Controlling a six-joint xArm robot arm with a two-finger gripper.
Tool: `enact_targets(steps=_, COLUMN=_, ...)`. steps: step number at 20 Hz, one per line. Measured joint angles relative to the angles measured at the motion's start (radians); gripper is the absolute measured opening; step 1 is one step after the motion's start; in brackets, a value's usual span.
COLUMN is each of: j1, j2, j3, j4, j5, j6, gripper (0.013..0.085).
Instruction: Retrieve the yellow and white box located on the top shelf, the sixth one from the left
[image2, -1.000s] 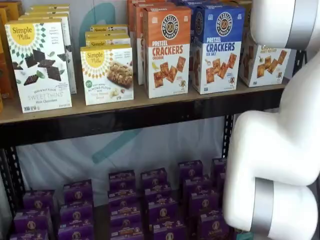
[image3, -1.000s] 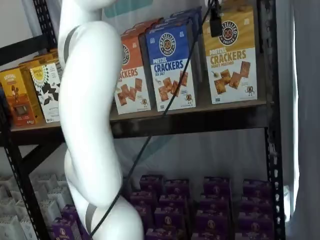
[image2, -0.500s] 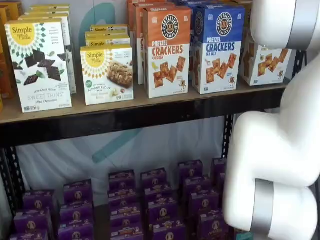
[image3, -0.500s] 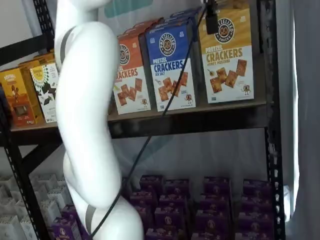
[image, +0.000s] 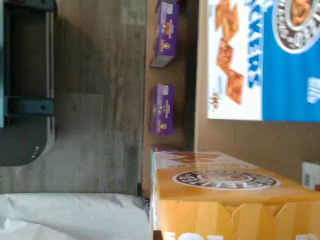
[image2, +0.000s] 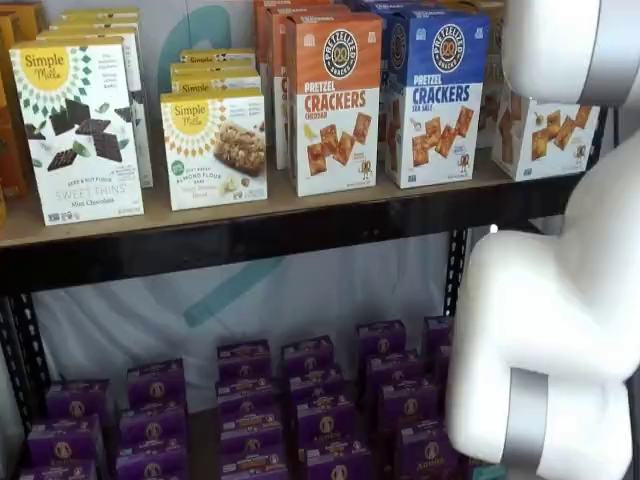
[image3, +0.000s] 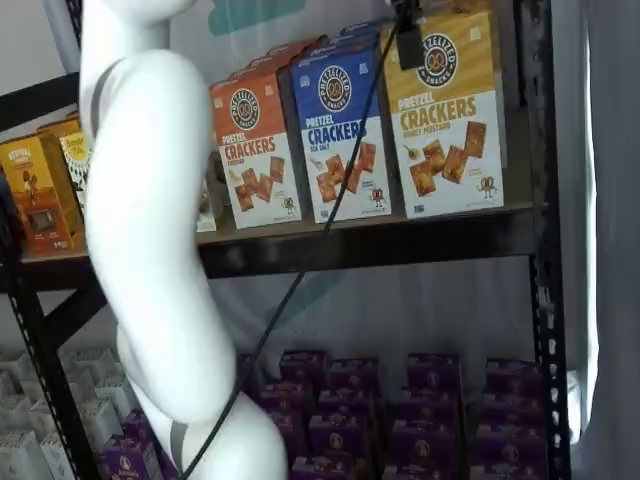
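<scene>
The yellow and white box (image3: 445, 120) stands at the right end of the top shelf (image3: 400, 242), beside the blue-topped crackers box (image3: 340, 135). My gripper (image3: 408, 42) comes down from above; one black finger shows against the box's yellow front near its top, and the box moves with it. In a shelf view only the box's white lower part (image2: 548, 138) shows, below my white arm (image2: 560, 45). The wrist view shows the box's yellow top (image: 225, 195) close up, with the blue box (image: 270, 60) beside it.
An orange-topped crackers box (image2: 335, 100) and Simple Mills boxes (image2: 75, 125) fill the shelf further left. Purple boxes (image2: 310, 400) cover the lower level. A black upright (image3: 535, 200) stands just right of the box. My arm's elbow (image2: 550, 340) fills the lower right.
The yellow and white box has moved left and forward toward the shelf's front edge together with the black finger. My arm has swung left.
</scene>
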Motion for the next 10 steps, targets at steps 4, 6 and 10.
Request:
enact_targets(steps=4, j1=0.006, j2=-0.050, j3=0.046, j4=-0.020, j5=0.019, j6=-0.002, gripper=0.0570)
enact_targets(steps=6, j1=0.010, j2=-0.077, j3=0.072, j4=-0.025, j5=0.028, j6=0.001, gripper=0.0570)
enact_targets(steps=10, j1=0.022, j2=-0.122, j3=0.112, j4=-0.022, j5=0.054, j6=0.017, gripper=0.0570)
